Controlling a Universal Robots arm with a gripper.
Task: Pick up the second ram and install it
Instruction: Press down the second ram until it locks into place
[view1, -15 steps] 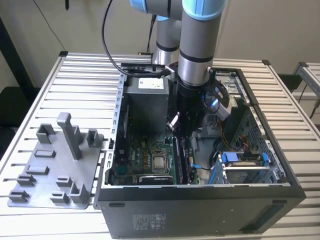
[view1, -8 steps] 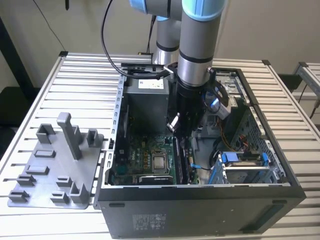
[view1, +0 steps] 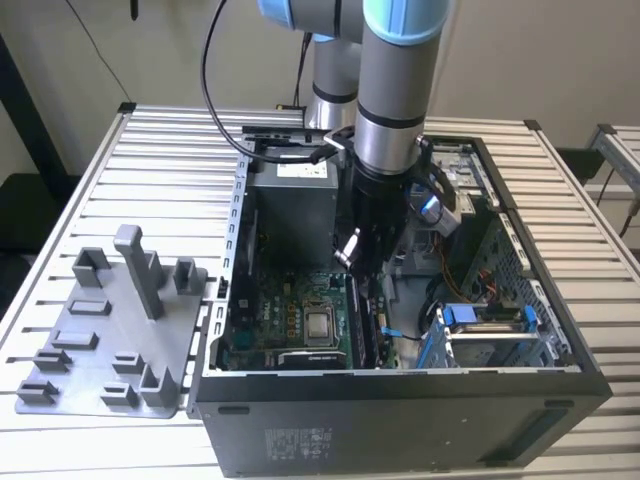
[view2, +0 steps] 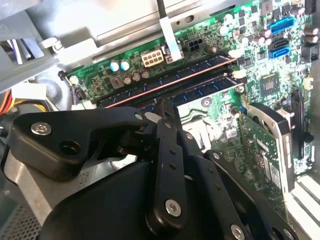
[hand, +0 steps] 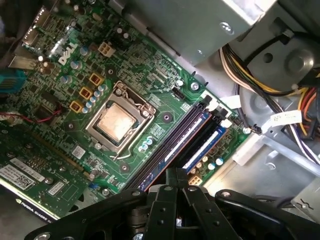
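pincer (hand: 172, 176) (closed) over second ram (hand: 172, 147)

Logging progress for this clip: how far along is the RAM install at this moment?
Late stage. The gripper is down inside the computer case, over the motherboard's memory slots. In both wrist views, memory sticks already lie along the slots, and the grey tray holds none. Full seating of the second ram cannot be confirmed.
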